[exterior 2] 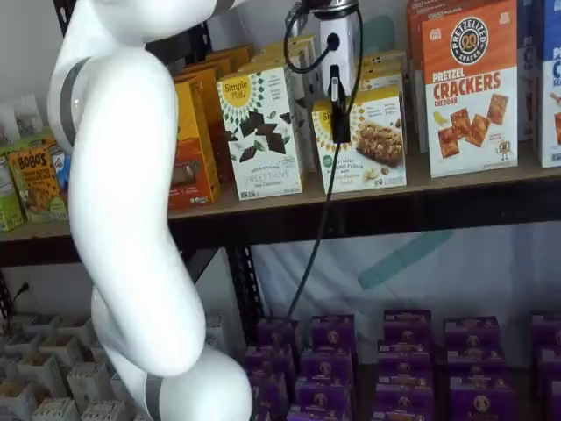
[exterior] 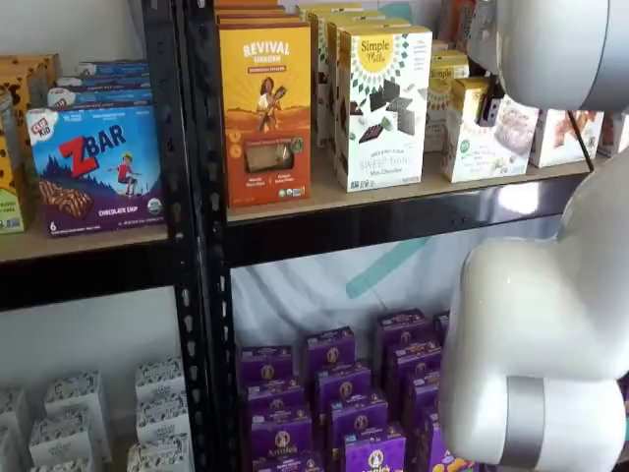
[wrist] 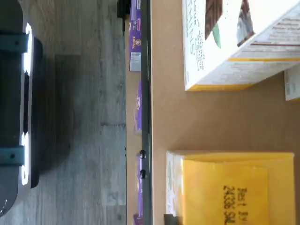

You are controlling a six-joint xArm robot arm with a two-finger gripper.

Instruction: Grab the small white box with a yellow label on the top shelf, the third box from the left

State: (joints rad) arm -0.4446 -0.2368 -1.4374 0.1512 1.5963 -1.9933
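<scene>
The arm [exterior 2: 131, 219] fronts the shelf [exterior 2: 351, 206]; the gripper [exterior 2: 337, 110] hangs before the small white box [exterior 2: 368, 145], its state seemingly unreadable.

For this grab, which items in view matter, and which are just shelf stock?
Job:
small white box
top shelf
gripper, hanging in front of that box, finger gap unclear

Bystanders:
tall Simple Mills box
orange Revival box
pretzel crackers box
Zbar box
purple boxes
</scene>
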